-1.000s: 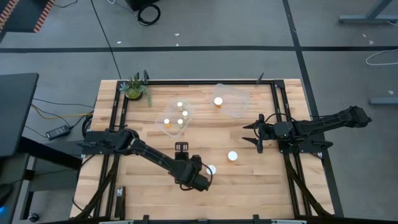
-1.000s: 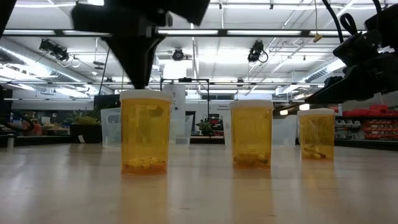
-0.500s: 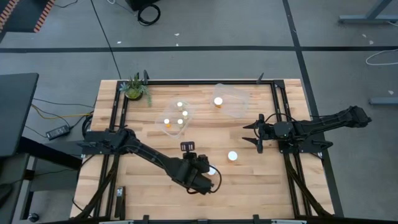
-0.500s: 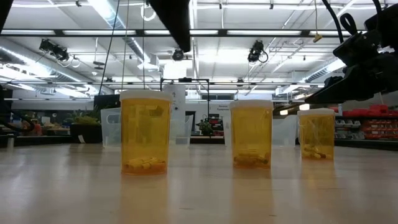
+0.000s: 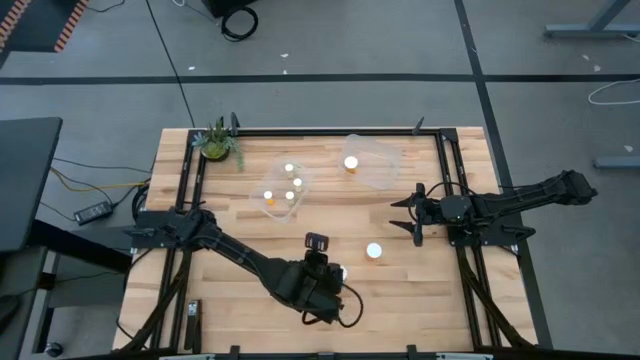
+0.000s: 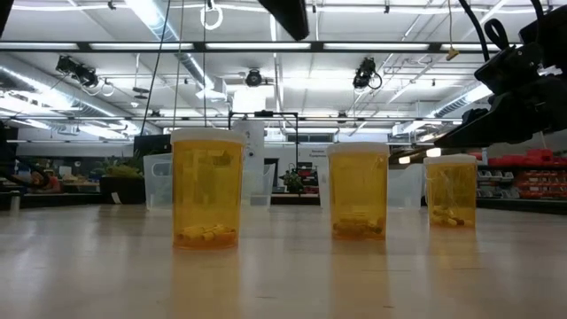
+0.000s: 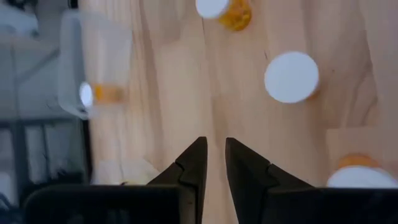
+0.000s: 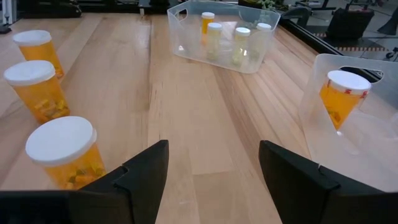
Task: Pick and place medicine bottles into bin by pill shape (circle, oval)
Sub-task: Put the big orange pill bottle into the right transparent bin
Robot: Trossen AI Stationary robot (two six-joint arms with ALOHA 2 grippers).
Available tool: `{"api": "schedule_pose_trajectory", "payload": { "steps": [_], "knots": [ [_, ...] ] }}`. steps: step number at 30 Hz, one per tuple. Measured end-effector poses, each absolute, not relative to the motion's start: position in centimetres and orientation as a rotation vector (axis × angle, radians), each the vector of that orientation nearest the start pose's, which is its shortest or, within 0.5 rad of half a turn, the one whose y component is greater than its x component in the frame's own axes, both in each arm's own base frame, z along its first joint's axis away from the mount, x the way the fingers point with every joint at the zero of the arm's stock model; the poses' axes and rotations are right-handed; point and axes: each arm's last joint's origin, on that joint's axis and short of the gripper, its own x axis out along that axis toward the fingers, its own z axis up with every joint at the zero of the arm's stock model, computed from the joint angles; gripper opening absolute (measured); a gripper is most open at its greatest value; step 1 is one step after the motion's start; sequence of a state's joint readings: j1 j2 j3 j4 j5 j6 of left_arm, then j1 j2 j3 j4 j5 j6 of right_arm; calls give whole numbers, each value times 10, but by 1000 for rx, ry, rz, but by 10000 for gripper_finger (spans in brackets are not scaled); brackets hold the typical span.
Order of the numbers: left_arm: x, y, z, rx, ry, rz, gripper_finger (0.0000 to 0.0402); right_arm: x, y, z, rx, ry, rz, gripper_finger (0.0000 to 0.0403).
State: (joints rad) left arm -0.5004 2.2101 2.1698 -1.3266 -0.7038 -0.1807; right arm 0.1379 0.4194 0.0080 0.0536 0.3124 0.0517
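Three orange medicine bottles with white caps stand upright on the wooden table: one (image 5: pixel 374 251), one (image 5: pixel 340 272) half under my left arm, and a third (image 6: pixel 206 189) hidden under that arm in the high view. My left gripper (image 7: pixel 215 165) is slightly open and empty. It points down at bare wood, on the far side of the bottles (image 7: pixel 291 76) and high above them. My left arm's end (image 5: pixel 320 287) hangs over the near middle of the table. My right gripper (image 8: pixel 211 168) is open and empty, waiting at the right side of the table (image 5: pixel 408 215).
A clear bin (image 5: pixel 283 187) at the far middle holds several bottles. A second clear bin (image 5: pixel 372 160) to its right holds one bottle (image 5: pixel 351 164). A potted plant (image 5: pixel 217 143) stands at the far left corner. Black rails (image 5: pixel 445 170) frame the table.
My left gripper has swung toward the table's right and near edges. In the low view it has risen from just above the left bottle to the top edge of the picture. The bottles have stayed where they were.
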Motion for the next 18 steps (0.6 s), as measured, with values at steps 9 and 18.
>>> {"api": "schedule_pose_trajectory", "payload": {
  "steps": [9, 18],
  "knots": [
    [407, -168, 287, 850, 1163, 158, 46, 117, 7, 135, -29, 344, -181, 257],
    [389, -145, 298, 836, 1136, 172, 20, 117, 7, 135, -29, 345, -181, 257]
  ]
}}
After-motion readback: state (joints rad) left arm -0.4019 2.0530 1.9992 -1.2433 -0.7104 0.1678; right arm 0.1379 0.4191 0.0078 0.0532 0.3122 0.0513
